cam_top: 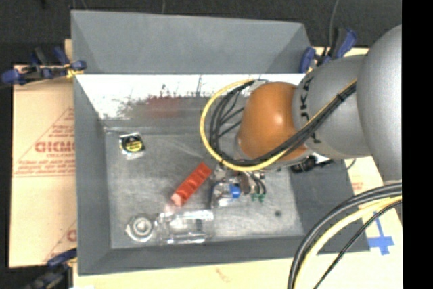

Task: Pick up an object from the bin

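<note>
While the silver arm reaches in from the right, its orange wrist cover hangs over the right half of the grey metal bin, ringed by loops of yellow and black cable. Below the cover the gripper sits low over the bin floor, right of centre. Its fingers are crowded among dark and metal parts, so I cannot tell whether they are open or closed. A small blue patch shows at the tip, and it is unclear whether it belongs to the gripper or lies in the bin.

Nearest to the gripper is a red-orange ridged plastic block, long and narrow. It lies just to the gripper's left on a slant, its far end toward the gripper and its near end pointing left. Whether the two touch cannot be told.

Near the front wall lies a clear plastic piece, with a round silvery metal cap just beside it on the left. Both are close to the block's near end.

A small round black-and-yellow tape measure rests alone at the far left of the floor, well apart from the gripper.
</note>
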